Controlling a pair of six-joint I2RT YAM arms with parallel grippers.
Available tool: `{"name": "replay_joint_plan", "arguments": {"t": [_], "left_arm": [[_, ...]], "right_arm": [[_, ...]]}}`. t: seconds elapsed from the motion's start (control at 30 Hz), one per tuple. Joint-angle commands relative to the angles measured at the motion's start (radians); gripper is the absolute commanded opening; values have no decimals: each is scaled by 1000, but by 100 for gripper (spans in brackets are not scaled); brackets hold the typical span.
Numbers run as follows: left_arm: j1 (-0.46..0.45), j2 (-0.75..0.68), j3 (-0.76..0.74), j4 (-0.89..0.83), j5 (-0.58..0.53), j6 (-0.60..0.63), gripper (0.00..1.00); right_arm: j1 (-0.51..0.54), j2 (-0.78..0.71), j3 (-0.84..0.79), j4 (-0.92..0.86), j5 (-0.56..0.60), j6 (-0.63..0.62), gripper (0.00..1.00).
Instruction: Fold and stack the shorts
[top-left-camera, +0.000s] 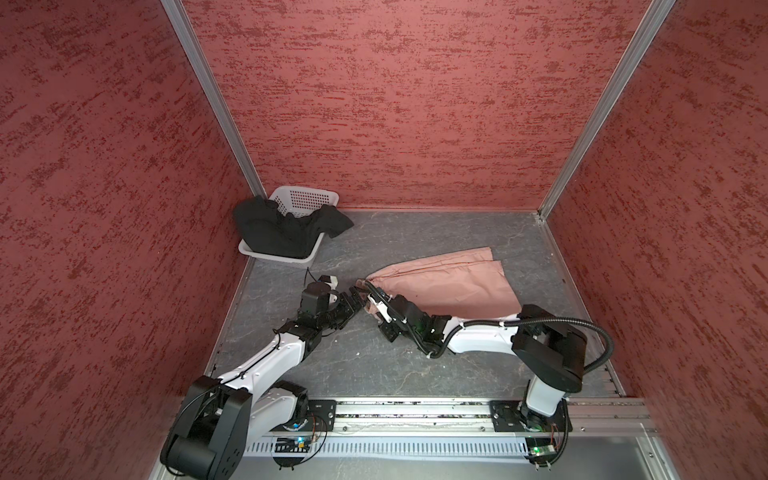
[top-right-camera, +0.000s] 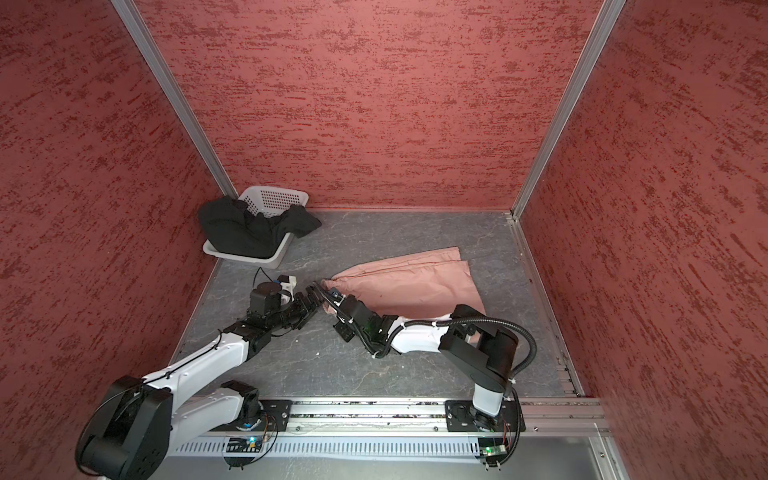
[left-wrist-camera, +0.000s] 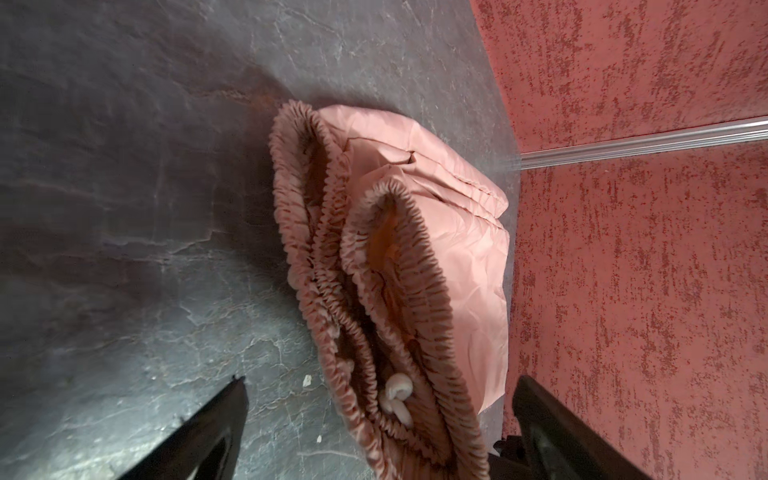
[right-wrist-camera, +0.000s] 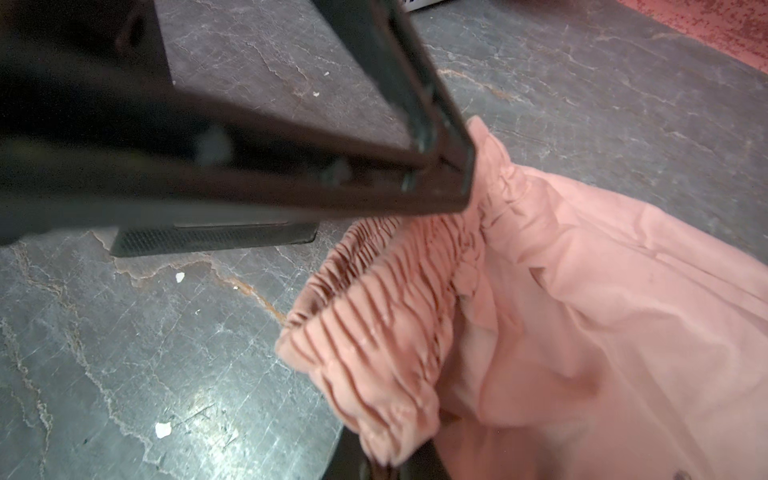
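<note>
While leaving the black shorts (top-left-camera: 282, 232) heaped over the rim of the white basket (top-left-camera: 305, 198) at far left, dealt with the pink shorts (top-left-camera: 449, 282) first, seemingly. Had the left gripper (top-left-camera: 352, 300) at mid-table, jaws spread wide and empty, pointed straight at the gathered waistband (left-wrist-camera: 316, 257). Just right of that, had the right gripper (right-wrist-camera: 449, 174) clamped tight on one end of that band, bunching it. Found the pink pair lying right of centre on the grey table (top-left-camera: 374, 374), legs fanned toward the far right. Called, probably, for the left jaws closing on the band's free end, clear of the drawstring (left-wrist-camera: 397, 390), through every layer. Then a gentle pull apart to straighten the band before folding. Best done low, to avoid dragging the legs askew.
</note>
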Motion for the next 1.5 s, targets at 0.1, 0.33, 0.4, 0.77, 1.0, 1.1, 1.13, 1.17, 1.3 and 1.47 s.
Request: {"name": "replay_joint_plan", "arguments": {"t": [0.1,0.33,0.4,0.77,1.0,1.1,1.13,1.17,1.3,1.47], "left_arm": [[-45,73,52,45,1,16,99],[-80,154,41,122,-6,-2,100],[-80,163,40,130,-12,-1,100],[-80,179,117,32,-27,103,42],[-71,177,155,-48,-17,170,1],[-52,179,185,-85,9,202,0],[-44,176,198,-102,18,216,0],[-37,170,211,-126,22,228,0],[-17,139,274,-274,31,297,0],[46,90,320,-392,161,310,0]], "right_arm": [[17,-11,-16,69,17,-13,0],[24,-24,-27,92,26,-19,0],[27,-33,-34,97,23,-25,0],[38,-76,-88,129,21,-14,0],[38,-152,-93,120,-2,60,72],[30,-261,-57,-24,-3,137,76],[23,-307,-48,-78,-2,169,77],[12,-359,-42,-122,-3,200,77],[-84,-485,-52,-262,-67,311,61],[-216,-481,-121,-299,-124,371,49]]}}
